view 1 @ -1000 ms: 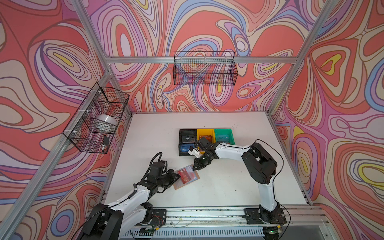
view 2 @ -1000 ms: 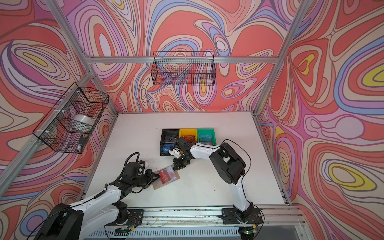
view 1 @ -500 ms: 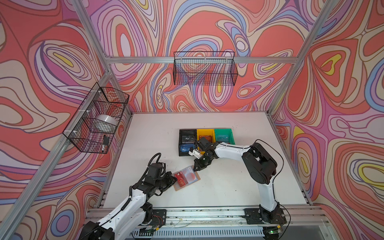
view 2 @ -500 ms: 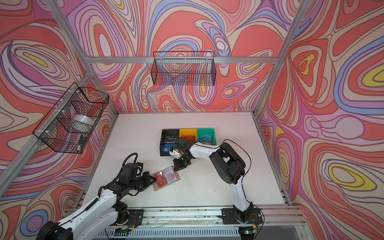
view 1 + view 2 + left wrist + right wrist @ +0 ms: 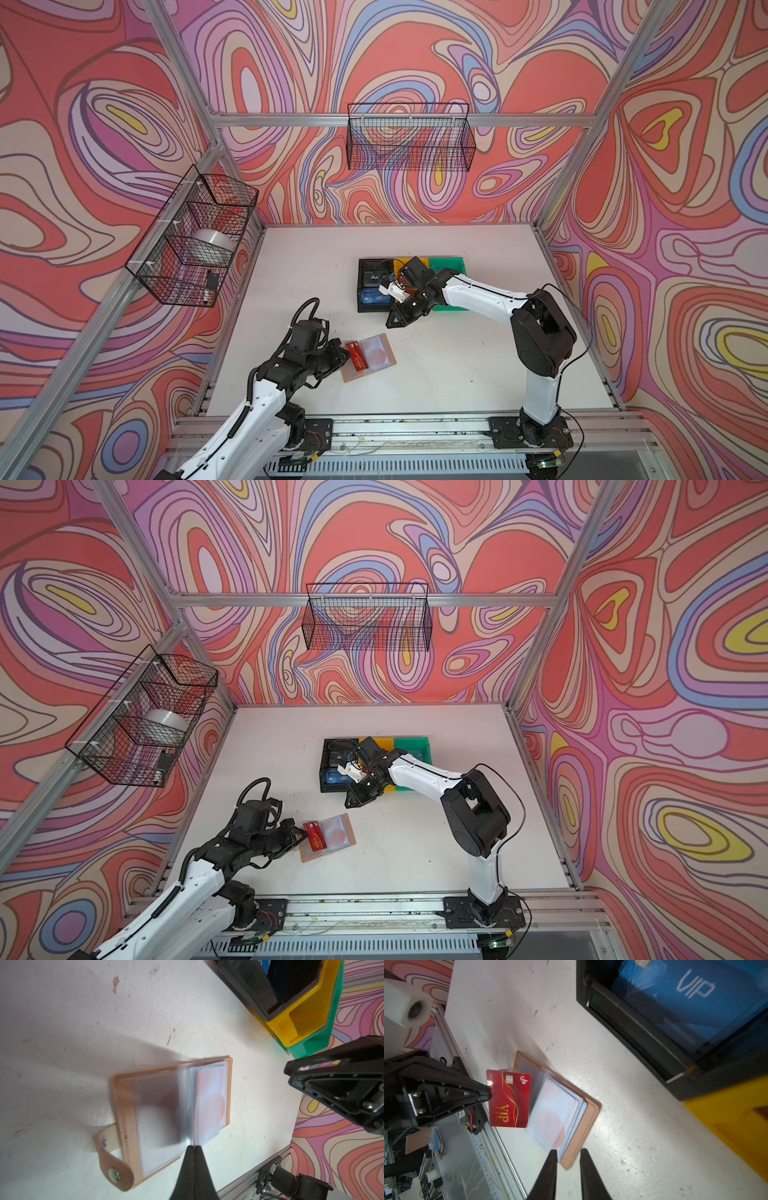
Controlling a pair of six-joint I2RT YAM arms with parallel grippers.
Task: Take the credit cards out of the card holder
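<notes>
The left gripper [image 5: 487, 1091] is clamped shut on the long edge of a thin red plastic "VIP" card [image 5: 508, 1099]. It holds the card just above the near page of the tan leather-look card holder [image 5: 588, 1118], which lies open on the white table [image 5: 457, 374]. The red card looks free of the clear sleeves, though one edge overlaps a clear page, so I cannot be sure it is fully out. In both top views it sits at the holder's left side, at the gripper's tips.

A whitish card with a red round blotch [image 5: 550, 1124] is still tucked in a sleeve on the holder's other page.

The right gripper [image 5: 566, 1153] hangs well apart from the holder, beside the black plastic bin [image 5: 361, 305]. Its jaws are a narrow gap apart with nothing between them. A blue plastic "VIP" card [image 5: 685, 1001] lies inside that bin.

By my reckoning, several cards are already in the bins and one is drawn out but not yet put down. The blotched card has yet to be pulled out.
</notes>
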